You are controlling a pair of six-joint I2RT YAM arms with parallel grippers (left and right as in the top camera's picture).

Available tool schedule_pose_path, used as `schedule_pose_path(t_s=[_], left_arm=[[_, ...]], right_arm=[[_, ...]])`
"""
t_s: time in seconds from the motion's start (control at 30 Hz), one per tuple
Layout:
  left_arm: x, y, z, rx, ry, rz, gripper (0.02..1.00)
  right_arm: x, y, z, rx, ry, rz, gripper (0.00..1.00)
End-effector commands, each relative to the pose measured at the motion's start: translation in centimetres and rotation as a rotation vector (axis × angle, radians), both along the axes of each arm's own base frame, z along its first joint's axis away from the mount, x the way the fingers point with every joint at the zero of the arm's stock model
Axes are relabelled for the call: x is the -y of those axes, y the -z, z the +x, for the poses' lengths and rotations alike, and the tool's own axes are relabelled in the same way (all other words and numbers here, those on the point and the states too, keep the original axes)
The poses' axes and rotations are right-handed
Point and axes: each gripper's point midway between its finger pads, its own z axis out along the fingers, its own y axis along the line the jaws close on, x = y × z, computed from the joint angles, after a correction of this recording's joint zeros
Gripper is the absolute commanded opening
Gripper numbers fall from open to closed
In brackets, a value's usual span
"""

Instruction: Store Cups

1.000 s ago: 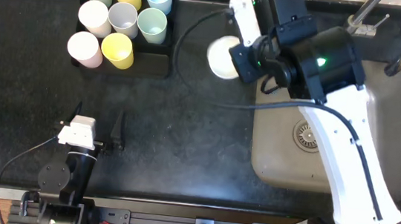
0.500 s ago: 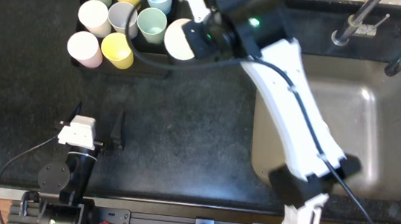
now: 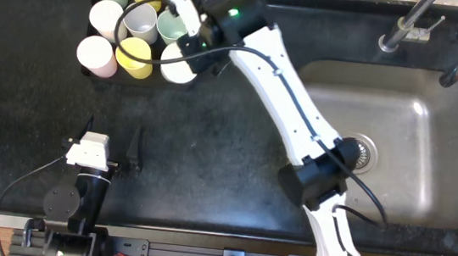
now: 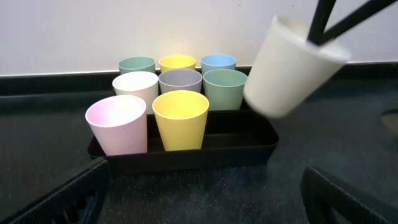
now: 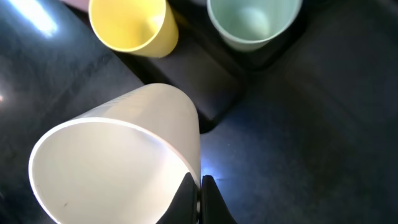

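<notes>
Hanging tilted by tray point(image 4: 186, 158) (L wrist): white cup point(image 4: 292, 68)

The right arm point(image 3: 295, 109) is built of long white link shells joined by black joint housings, with a bulky black block at its elbow point(image 3: 313, 178). A small green light point(image 3: 232, 12) glows on the black wrist housing, and a thin black cable point(image 3: 375, 199) loops out near the elbow. The right gripper point(image 5: 200, 186) has slim black fingers. The left arm point(image 3: 77, 197) is black with a round joint and a white wrist block point(image 3: 90, 149). The left gripper point(image 3: 113, 137) has two black fingers. A thin cable point(image 3: 9, 190) curves along its left side.
</notes>
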Motion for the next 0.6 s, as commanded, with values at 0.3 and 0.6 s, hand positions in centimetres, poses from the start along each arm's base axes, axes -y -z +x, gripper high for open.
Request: schedule_pose_path(t_s=[0.3, 0.6], left_arm=[[-0.2, 0.0, 0.0, 0.003, -0.010, -0.014, 0.998], [-0.2, 0.0, 0.0, 0.003, -0.011, -0.014, 0.998]], right_arm=[[-0.6, 3.6, 2.8, 0.045, 0.026, -0.061, 0.042], [-1.7, 5.4, 4.2, 0.060, 0.027, -0.047, 0.045]])
